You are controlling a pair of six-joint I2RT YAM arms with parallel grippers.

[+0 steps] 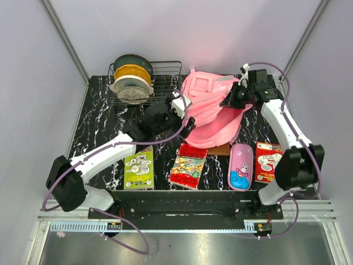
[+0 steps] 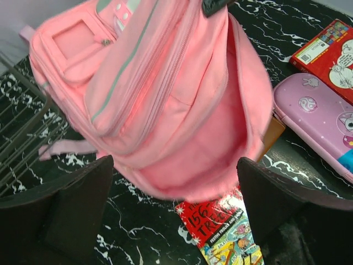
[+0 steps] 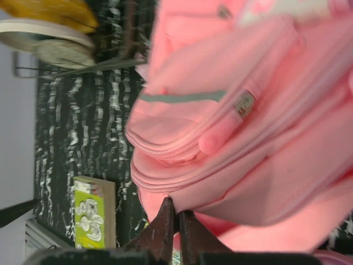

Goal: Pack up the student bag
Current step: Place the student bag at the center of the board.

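Right gripper (image 3: 173, 205) clamped on student bag (image 2: 165, 88) rim; left gripper (image 2: 174, 179) fingers wide apart, empty. Risk: thin fabric slips from pinch, bag mouth collapses before packing.

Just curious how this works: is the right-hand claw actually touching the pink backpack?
Touching. In the right wrist view the right gripper is shut, its tips pinching a fold of the pink backpack fabric, with pink showing between the fingers.

One pink student bag (image 1: 212, 110) at twelve o'clock. Three books toward six o'clock: a green book (image 1: 139, 168), a red comic book (image 1: 189, 165) and a red book (image 1: 268, 161). One pencil case (image 1: 241, 167). One brown slab (image 1: 221, 149). One wire rack (image 1: 168, 74) at eleven, holding three plates (image 1: 132, 73).
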